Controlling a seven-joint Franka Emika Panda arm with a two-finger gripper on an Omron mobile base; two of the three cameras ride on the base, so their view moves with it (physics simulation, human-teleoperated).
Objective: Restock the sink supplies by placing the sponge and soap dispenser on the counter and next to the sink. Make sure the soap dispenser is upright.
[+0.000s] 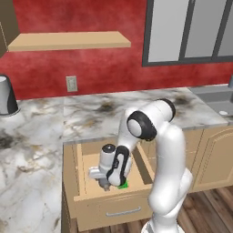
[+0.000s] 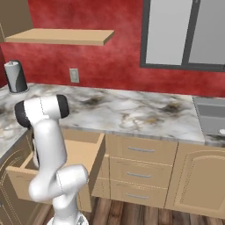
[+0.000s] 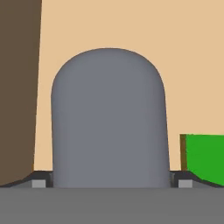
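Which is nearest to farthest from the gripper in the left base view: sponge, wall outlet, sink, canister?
From the gripper, down in the open drawer:
1. Sponge: just beside it, in the same drawer.
2. Wall outlet: on the red wall, up and behind.
3-4. Canister at far left and sink at far right: too close to rank.

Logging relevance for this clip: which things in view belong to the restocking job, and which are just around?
Job: soap dispenser between the gripper fingertips, sponge beside it, counter, sink.
Around: open drawer, canister, wall shelf, outlet.
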